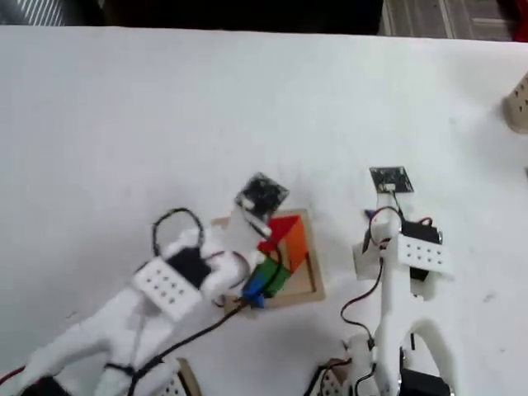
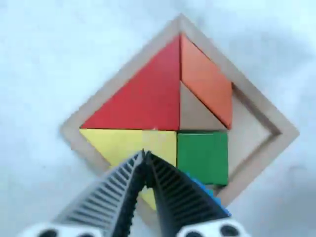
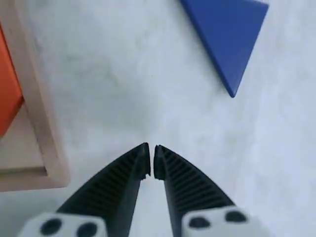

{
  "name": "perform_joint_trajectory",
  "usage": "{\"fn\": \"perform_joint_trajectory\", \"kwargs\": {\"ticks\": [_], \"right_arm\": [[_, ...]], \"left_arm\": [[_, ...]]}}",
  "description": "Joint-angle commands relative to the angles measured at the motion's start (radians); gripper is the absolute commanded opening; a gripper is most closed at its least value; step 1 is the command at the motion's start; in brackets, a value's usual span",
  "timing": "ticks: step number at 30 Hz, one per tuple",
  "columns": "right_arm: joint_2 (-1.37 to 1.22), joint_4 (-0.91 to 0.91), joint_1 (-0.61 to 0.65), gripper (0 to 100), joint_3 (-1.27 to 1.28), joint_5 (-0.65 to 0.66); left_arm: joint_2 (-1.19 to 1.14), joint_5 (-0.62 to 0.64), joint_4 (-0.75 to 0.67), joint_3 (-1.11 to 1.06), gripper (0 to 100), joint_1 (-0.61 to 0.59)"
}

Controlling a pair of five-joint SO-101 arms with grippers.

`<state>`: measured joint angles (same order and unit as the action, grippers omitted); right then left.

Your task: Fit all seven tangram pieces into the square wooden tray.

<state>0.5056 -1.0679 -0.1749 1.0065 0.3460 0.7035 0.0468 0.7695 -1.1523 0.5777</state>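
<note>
The square wooden tray (image 1: pixel 316 274) lies at the table's front middle. In it I see a red triangle (image 2: pixel 143 96), an orange parallelogram (image 2: pixel 207 79), a tan triangle (image 2: pixel 195 113), a green square (image 2: pixel 202 155) and a yellow triangle (image 2: pixel 123 143). A blue piece (image 2: pixel 210 192) peeks out by the tray's (image 2: pixel 118 79) near rim, partly hidden. One slot (image 2: pixel 252 128) is bare. My left gripper (image 2: pixel 146 155) is shut just above the yellow triangle. My right gripper (image 3: pixel 149 153) is shut over bare table beside the tray's corner (image 3: pixel 44 123). A blue triangle (image 3: pixel 227 34) lies on the table beyond it.
My left arm (image 1: pixel 177 280) comes in from the front left, and the right arm (image 1: pixel 408 252) stands right of the tray. A perforated beige object (image 1: pixel 518 103) sits at the far right edge. Cables trail at the front. The table's back half is white and open.
</note>
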Motion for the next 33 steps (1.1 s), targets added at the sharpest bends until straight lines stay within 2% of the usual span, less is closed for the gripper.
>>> {"fn": "perform_joint_trajectory", "kwargs": {"ticks": [1, 5, 8, 13, 19, 25, 28, 33], "right_arm": [[-0.001, 0.010, 0.001, 1.7, -0.037, 0.009], [-0.001, 0.010, 0.001, 1.7, -0.035, 0.009], [-0.001, 0.010, -0.001, 1.7, -0.035, 0.008], [-0.001, 0.012, -0.001, 1.7, -0.035, 0.005], [-0.001, 0.012, -0.002, 1.7, -0.035, 0.003], [-0.001, 0.012, -0.005, 1.7, -0.035, 0.003], [-0.001, 0.012, -0.005, 1.7, -0.035, 0.003], [-0.001, 0.012, -0.005, 1.7, -0.035, 0.005]], "left_arm": [[0.239, -0.003, 0.035, -0.107, 2, 0.087], [0.418, -0.094, 0.143, -0.193, 2, 0.285], [0.429, -0.091, 0.178, -0.195, 2, 0.294], [0.314, -0.097, 0.187, -0.166, 2, 0.302], [0.048, -0.092, 0.192, -0.066, 2, 0.377], [-0.108, -0.087, 0.104, -0.026, 2, 0.375], [-0.117, 0.012, 0.023, -0.031, 2, 0.372], [-0.124, 0.143, -0.141, -0.034, 2, 0.295]]}}
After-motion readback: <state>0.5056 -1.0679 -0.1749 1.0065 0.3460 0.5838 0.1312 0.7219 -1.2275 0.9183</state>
